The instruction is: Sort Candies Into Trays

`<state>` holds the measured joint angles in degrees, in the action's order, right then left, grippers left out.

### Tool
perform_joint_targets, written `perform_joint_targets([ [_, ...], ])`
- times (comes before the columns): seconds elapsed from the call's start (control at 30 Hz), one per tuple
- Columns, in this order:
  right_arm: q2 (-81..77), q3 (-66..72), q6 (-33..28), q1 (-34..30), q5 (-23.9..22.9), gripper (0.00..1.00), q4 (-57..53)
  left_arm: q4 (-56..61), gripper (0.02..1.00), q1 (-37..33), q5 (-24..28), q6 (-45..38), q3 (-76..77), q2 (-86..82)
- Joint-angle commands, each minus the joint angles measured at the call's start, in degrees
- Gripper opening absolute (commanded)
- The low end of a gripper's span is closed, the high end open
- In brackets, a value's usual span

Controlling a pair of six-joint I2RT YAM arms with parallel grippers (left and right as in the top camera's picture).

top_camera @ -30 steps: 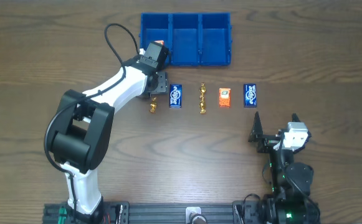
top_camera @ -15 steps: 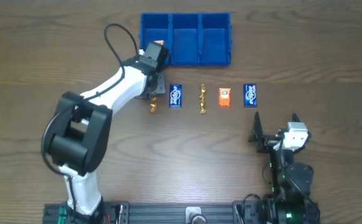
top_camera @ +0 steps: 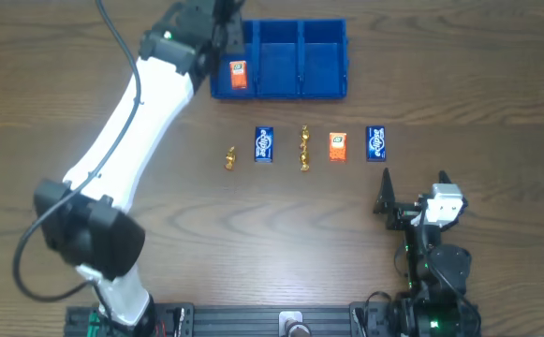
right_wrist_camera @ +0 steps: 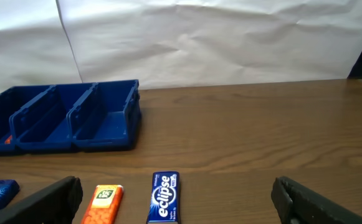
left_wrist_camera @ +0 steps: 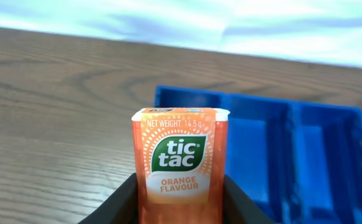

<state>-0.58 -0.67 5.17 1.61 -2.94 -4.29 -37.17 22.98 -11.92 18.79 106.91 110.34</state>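
- Top view: the blue tray (top_camera: 279, 95), with three compartments, sits at the far edge of the tabletop (top_camera: 477, 84), about midway along it.
- Top view: the left arm (top_camera: 150, 103) extends from the near-left corner to the tray's left end. An orange mint box (top_camera: 239, 75) lies in the left compartment.
- Top view: a row crosses the middle of the tabletop, every item apart from the next: gold candy (top_camera: 231, 157), blue gum pack (top_camera: 264, 144), gold candy group (top_camera: 303, 139), second orange mint box (top_camera: 337, 146), second blue gum pack (top_camera: 375, 143). A bare strip of wood separates the row from the tray's front wall.
- Top view: the right gripper (top_camera: 412, 187) stands toward the near edge, right of centre, with its fingers spread wide and holding nothing. Bare wood lies between it and the second blue gum pack.
- Left wrist view: the left gripper (left_wrist_camera: 181, 200) clamps a third orange mint box upright between both fingers. A corner of the tray lies behind the box.
- Right wrist view: the second orange mint box and second blue gum pack lie ahead of the spread fingers, with the tray beyond them. Open wood runs toward the right edge.
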Motion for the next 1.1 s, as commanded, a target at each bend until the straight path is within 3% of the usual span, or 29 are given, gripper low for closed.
perform_joint_targets([
  [0.03,0.4,0.2,-0.7,-0.2,0.3,0.998,-0.2,-0.5,0.251,-1.2,2.0,-1.8,5.1,9.2],
  [0.83,0.4,0.2,-0.7,-0.2,0.3,0.998,-0.2,2.1,0.301,-2.1,5.9,-4.0,5.9,18.6],
  [0.9,0.4,0.2,-0.7,-0.2,0.3,0.998,-0.2,2.1,0.38,-2.1,6.1,-4.0,5.9,18.6],
  [1.0,0.4,0.2,-0.7,-0.2,0.3,0.998,-0.2,2.1,0.766,-2.1,6.5,-4.0,5.9,18.6],
  [1.07,0.4,0.2,-0.7,-0.2,0.3,0.998,-0.2,2.2,0.932,-2.1,6.5,-4.0,5.9,18.6],
  [1.1,0.4,0.2,-0.7,-0.2,0.3,0.998,-0.2,2.3,0.963,-2.1,6.5,-4.0,5.9,18.6],
])
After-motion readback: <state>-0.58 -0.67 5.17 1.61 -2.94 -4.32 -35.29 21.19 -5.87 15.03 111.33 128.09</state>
